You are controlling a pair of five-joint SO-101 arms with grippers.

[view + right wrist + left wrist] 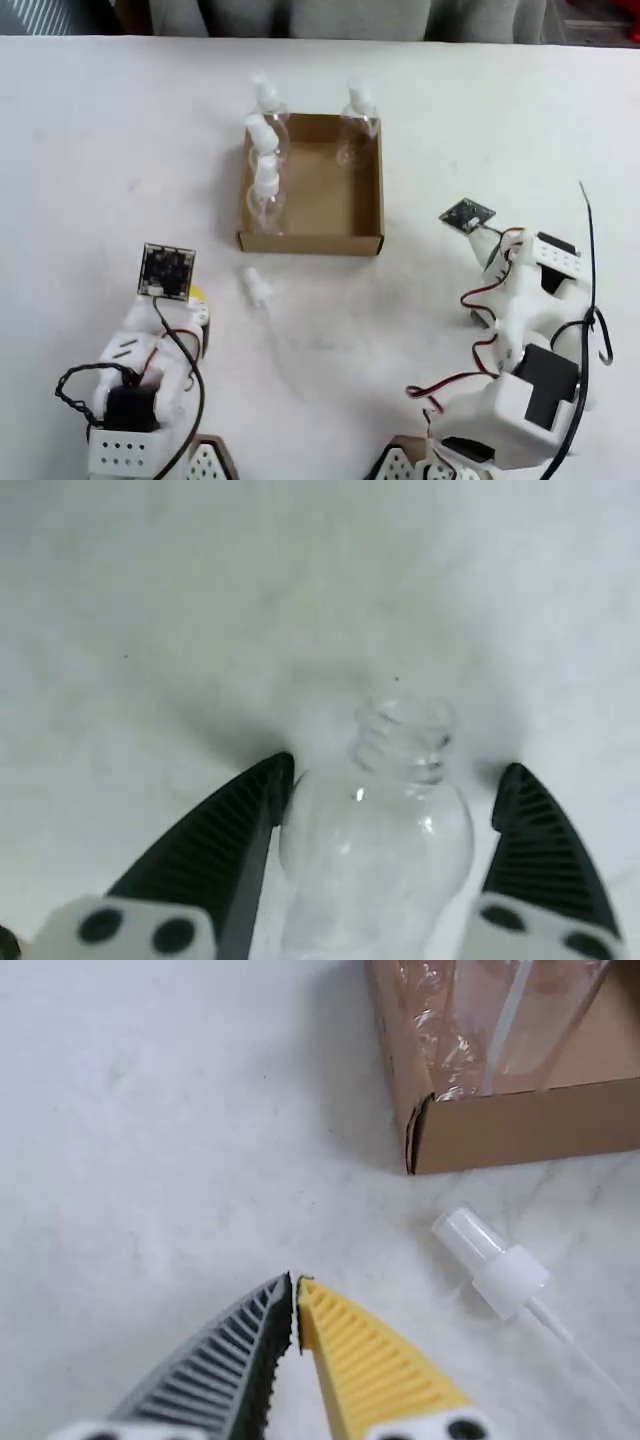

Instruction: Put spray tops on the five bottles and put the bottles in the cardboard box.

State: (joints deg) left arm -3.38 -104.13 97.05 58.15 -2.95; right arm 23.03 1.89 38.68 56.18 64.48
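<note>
The cardboard box (362,215) stands mid-table and holds several clear bottles (266,195) with white spray tops on. One loose spray top (256,287) (495,1270) lies on the table just in front of the box's near left corner (500,1130). My left gripper (295,1285) is shut and empty, its grey and yellow fingertips pressed together a short way from that top. My right gripper (395,770) is open around a clear bottle (380,840) with a bare threaded neck. One finger touches the bottle; a gap shows on the other side.
The left arm (140,390) sits at the near left and the right arm (520,330) at the near right, both with loose cables. The white table (100,150) extends widely around the box.
</note>
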